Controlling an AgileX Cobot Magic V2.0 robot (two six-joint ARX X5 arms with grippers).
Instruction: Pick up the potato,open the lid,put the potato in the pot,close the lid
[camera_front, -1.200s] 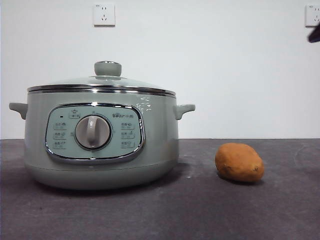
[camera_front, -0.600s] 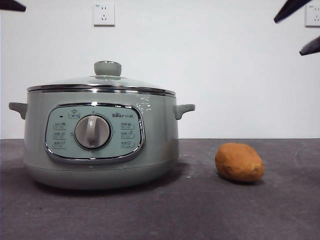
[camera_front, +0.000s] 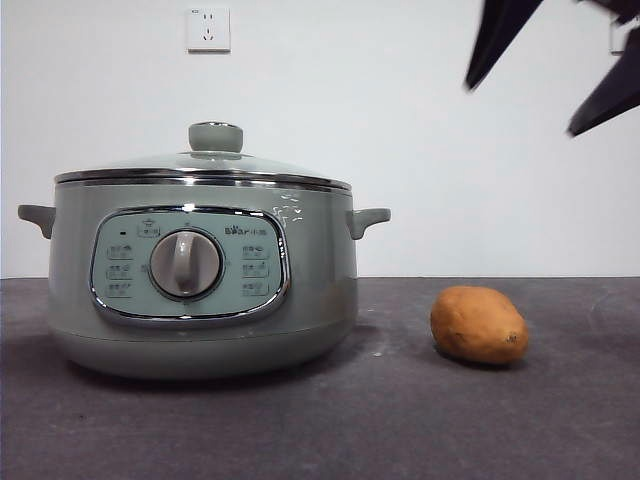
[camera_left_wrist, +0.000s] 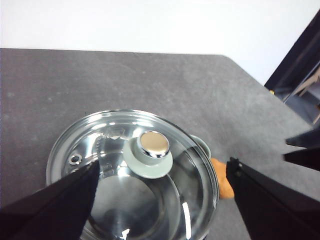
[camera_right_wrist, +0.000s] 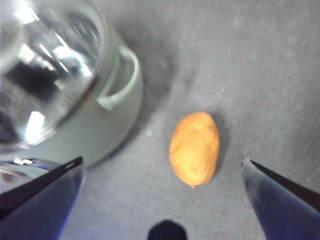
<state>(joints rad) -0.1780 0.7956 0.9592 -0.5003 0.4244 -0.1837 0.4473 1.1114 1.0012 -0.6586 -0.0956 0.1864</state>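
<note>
Potato (camera_front: 478, 324) first: in the front view we see it lying on the dark bench (camera_front: 400, 430), apart from the pot (camera_front: 200, 290), which stands with the lid (camera_front: 205, 168) seated and its knob (camera_front: 215, 136) untouched. Two dark finger tips of the right gripper (camera_front: 545, 70) hang high above the potato, spread apart and touching nothing. On the wall behind, a socket (camera_front: 208, 29) sits clear of the work. From the left wrist view we look down on the lid's knob (camera_left_wrist: 148, 154) between the spread fingers of the left gripper (camera_left_wrist: 162, 195), which hold nothing; the potato (camera_left_wrist: 223, 181) peeps out past the pot's rim, and the bench (camera_left_wrist: 150, 80) ends at a rounded corner beyond. From the right wrist view the potato (camera_right_wrist: 194, 148) lies between the wide-open fingers of the right gripper (camera_right_wrist: 162, 190), just beside the pot's side handle (camera_right_wrist: 120, 80). We judge the first step, picking up the potato, is in hand: next we would lower the right fingers around it and close. Only the nearby handle might crowd one finger.
</note>
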